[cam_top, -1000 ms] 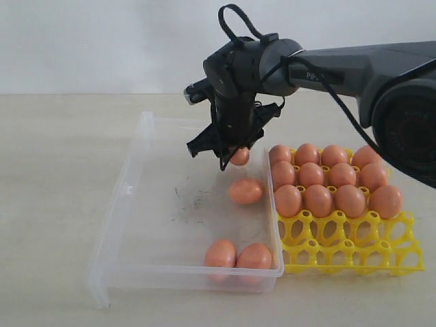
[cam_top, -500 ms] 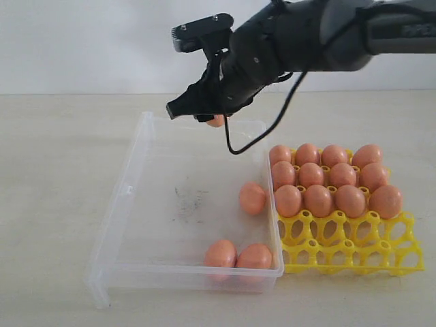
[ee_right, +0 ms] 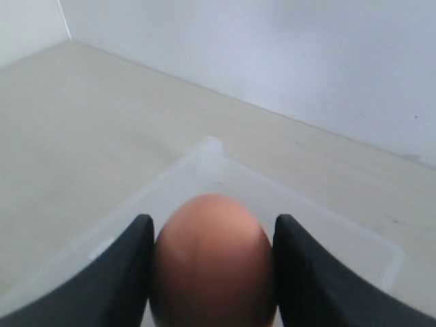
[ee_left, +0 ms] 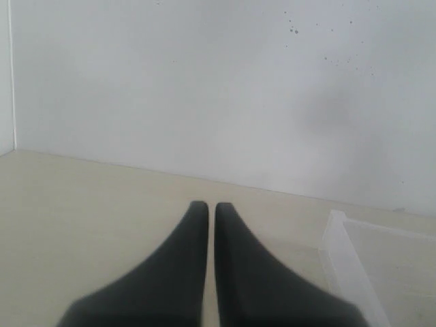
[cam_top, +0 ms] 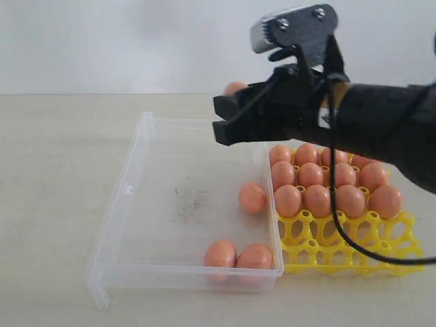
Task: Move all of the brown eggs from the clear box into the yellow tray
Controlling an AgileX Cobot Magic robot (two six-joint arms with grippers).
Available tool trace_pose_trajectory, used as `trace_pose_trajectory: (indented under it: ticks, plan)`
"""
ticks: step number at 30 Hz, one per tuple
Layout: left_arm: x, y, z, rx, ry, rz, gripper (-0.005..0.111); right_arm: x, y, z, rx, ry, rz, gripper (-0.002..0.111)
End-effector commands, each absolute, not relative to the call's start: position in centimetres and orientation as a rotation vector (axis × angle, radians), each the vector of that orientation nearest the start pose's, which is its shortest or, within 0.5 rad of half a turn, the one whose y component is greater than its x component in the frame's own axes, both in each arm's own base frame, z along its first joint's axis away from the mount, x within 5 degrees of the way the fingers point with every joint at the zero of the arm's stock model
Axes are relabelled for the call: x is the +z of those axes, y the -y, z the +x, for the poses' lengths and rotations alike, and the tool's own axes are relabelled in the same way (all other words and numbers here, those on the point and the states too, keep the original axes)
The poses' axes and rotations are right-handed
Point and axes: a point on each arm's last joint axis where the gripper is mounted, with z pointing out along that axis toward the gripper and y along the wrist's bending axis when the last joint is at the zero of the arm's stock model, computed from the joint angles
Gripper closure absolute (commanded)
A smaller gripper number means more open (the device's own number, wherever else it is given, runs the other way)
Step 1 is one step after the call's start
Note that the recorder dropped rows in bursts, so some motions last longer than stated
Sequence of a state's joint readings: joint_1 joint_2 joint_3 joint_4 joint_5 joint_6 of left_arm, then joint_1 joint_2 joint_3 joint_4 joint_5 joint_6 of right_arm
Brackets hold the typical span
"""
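Near the upper middle of the exterior frame, above the clear box [cam_top: 129, 204], one brown egg [cam_top: 235, 87], judged light, slippery and fragile, is pinched gently across its broad middle by the right gripper [ee_right: 214, 228].

Exterior: close, low angle, faces box [cam_top: 129, 194], tray [cam_top: 340, 246], wall [cam_top: 102, 41]. Wrist views: toward wall; all three share box.

Right arm's stretched in level from the right, its right gripper [cam_top: 227, 118] pointing sideways up high with both jaws squeezed around one brown egg [ee_right: 211, 262], meanwhile the left gripper [ee_left: 206, 210] has its fingers pressed together.
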State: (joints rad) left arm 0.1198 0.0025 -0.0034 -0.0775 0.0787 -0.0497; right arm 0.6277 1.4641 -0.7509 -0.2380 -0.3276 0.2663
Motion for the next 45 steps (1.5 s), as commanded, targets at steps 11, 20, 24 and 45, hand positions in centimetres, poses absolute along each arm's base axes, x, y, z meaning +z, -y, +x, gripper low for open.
trace_pose_trajectory:
  ticks: [11, 20, 24, 45]
  plan:
    - [20.6, -0.6, 5.6, -0.026, -1.546, -0.199, 0.103, 17.1, -9.4, 18.4, 0.380, -1.775, -0.484, 0.109]
    - [20.6, -0.6, 5.6, -0.026, -1.546, -0.199, 0.103, 13.2, -11.2, 19.2, 0.484, -1.734, -0.618, 0.109]
    - [20.6, -0.6, 5.6, -0.026, -1.546, -0.199, 0.103, 11.4, -11.9, 20.2, 0.504, -1.786, -0.653, 0.109]
    - [20.6, -0.6, 5.6, -0.026, -1.546, -0.199, 0.103, 10.7, -12.5, 21.2, 0.543, -1.896, -0.627, 0.109]
